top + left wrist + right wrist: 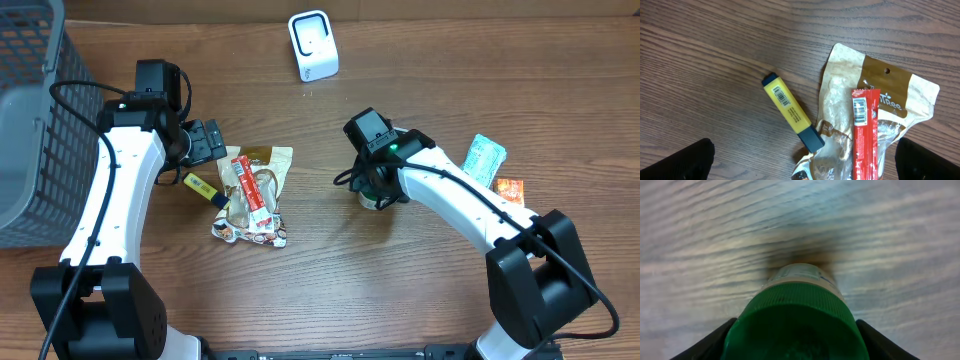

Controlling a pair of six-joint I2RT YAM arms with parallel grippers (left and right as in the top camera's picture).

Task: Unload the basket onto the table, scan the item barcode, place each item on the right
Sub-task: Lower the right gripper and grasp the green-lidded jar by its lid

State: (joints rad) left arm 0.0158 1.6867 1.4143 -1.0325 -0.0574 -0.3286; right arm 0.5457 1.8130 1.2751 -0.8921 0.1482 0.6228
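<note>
A bottle with a green ribbed cap (795, 312) stands upright on the table; from overhead only a bit of it (374, 200) shows under the right wrist. My right gripper (795, 342) straddles the cap from above, a dark finger pressed against each side. The white barcode scanner (313, 45) stands at the back centre. My left gripper (205, 140) hangs wide open over the left pile with nothing between its fingers (687, 160). Below it lie a yellow highlighter (790, 111) and a red snack bar (865, 135), both with barcodes facing up.
The red bar rests on a brown-and-clear pouch (895, 95). A grey mesh basket (30, 130) fills the left edge. A teal packet (485, 158) and an orange packet (510, 190) lie at the right.
</note>
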